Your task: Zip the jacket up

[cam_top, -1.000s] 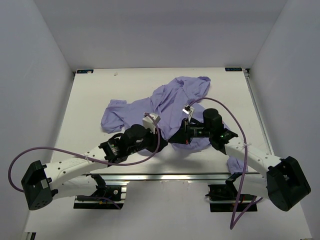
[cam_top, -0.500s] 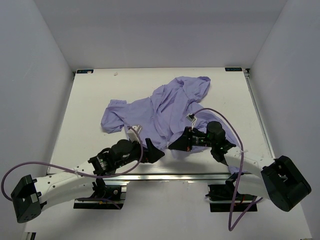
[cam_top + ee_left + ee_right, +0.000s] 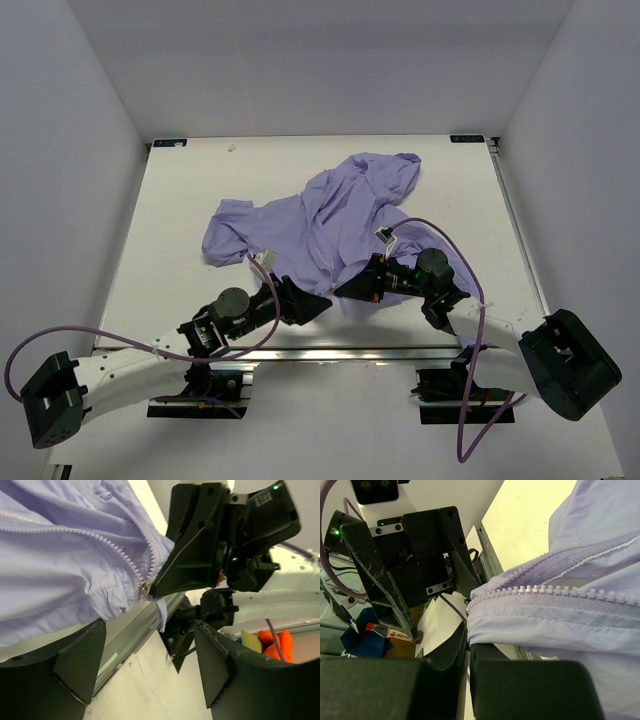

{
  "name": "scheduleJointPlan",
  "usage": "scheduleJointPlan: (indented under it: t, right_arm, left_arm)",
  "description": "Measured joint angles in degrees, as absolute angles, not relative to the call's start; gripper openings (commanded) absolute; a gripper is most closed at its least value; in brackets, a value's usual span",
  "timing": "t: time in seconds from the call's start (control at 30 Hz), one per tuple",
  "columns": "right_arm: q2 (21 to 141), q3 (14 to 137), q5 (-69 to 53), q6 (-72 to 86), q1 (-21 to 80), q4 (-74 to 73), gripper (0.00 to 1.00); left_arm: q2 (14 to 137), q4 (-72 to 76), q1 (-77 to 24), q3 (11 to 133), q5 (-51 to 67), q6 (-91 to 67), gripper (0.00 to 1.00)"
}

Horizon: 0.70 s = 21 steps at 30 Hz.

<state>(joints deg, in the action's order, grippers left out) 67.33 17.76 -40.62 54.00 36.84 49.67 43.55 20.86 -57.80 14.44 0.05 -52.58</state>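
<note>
The lavender jacket (image 3: 330, 215) lies crumpled on the white table, its bottom hem towards the near edge. My right gripper (image 3: 343, 288) is shut on the jacket's bottom hem beside the zipper teeth (image 3: 560, 591). In the left wrist view the zipper line (image 3: 107, 550) ends at a small metal piece (image 3: 145, 586) at the hem, right by the right gripper's black fingers (image 3: 185, 575). My left gripper (image 3: 322, 303) is open and empty, its fingers (image 3: 80, 655) wide apart just below the hem, facing the right gripper.
The table's metal front rail (image 3: 330, 352) runs just below both grippers. A sleeve (image 3: 225, 230) spreads to the left. White walls enclose the table (image 3: 180, 200) on three sides. Purple cables loop from both arms.
My left arm has shifted slightly towards the near edge, its gripper now close under the hem by the right gripper. The right gripper has also shifted slightly that way, still holding the hem.
</note>
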Motion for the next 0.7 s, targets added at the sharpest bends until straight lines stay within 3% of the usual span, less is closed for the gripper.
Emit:
scheduleJointPlan:
  t: [0.27,0.4,0.7]
  right_arm:
    - [67.3,17.8,-40.4,54.3,36.8,49.9,0.0]
    - [67.3,17.8,-40.4,54.3,36.8,49.9,0.0]
    - [67.1,17.8,-40.4,54.0,36.8,49.5,0.0]
  left_arm:
    - [49.3,25.7,-56.0,14.3,2.5,-52.1,0.6]
    - [50.9,26.7,-54.9,14.3,3.8,-52.1,0.45]
    - [50.1,32.3,-54.3,13.3,4.5,-52.0,0.45]
